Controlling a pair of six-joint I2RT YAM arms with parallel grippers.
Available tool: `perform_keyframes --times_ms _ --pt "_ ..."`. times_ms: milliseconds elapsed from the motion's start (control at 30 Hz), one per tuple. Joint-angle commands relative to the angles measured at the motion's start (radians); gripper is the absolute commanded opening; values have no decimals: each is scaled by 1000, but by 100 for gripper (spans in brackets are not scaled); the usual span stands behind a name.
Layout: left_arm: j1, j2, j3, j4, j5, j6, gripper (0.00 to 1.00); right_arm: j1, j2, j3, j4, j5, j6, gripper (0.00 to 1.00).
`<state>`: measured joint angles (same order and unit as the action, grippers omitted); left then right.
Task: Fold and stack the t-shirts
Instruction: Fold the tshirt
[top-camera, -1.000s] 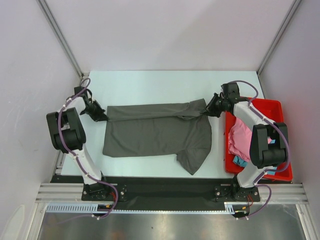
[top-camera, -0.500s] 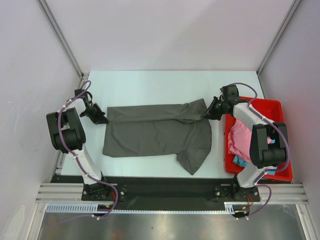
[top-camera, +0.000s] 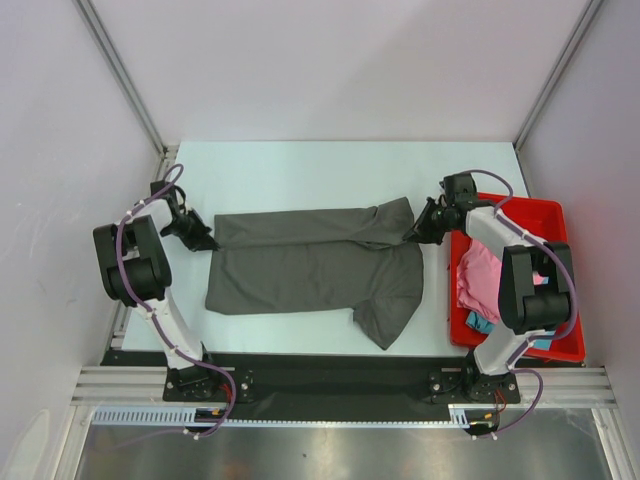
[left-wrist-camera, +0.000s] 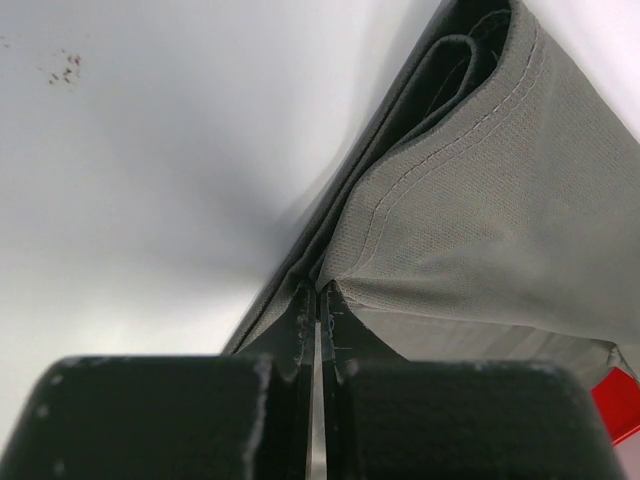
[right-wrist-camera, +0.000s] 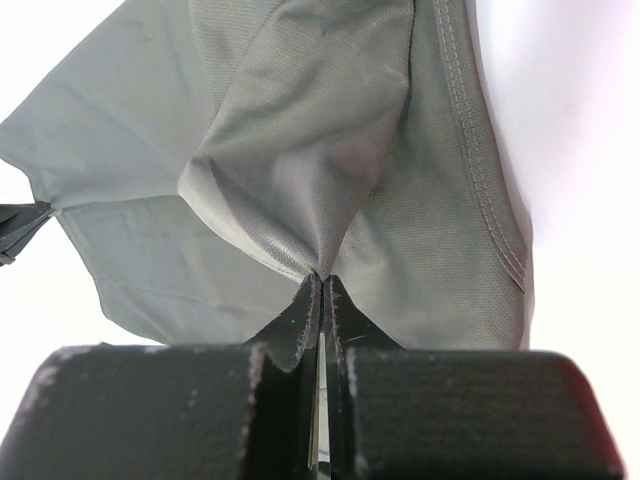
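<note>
Grey t-shirt (top-camera: 310, 270) is mid-fold at centre frame, left tool (top-camera: 205, 238) and right tool (top-camera: 412, 232) pinching its corners. Pink t-shirt (top-camera: 480, 275) and turquoise t-shirt (top-camera: 478, 322) lie unfolded, lower right.

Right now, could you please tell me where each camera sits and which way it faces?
Top external: above and behind the arms, looking down at the table; both arms show, left gripper and right gripper pinching opposite ends of the grey shirt.
Left wrist: on that wrist, facing along its shut fingers to the shirt's hem.
Right wrist: on that wrist, facing along its shut fingers to bunched cloth.
Shared: all show the grey shirt; top and left wrist also the red tray.
</note>
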<state>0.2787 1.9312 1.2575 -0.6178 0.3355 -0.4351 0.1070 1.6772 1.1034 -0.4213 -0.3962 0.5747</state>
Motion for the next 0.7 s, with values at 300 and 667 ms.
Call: perform_keyframes --times_ms 300,667 --pt "13 -11 5 21 16 12 0 -15 13 9 7 17 -19 0" --pt "13 -6 49 -3 16 18 0 -16 29 27 4 19 -12 0"
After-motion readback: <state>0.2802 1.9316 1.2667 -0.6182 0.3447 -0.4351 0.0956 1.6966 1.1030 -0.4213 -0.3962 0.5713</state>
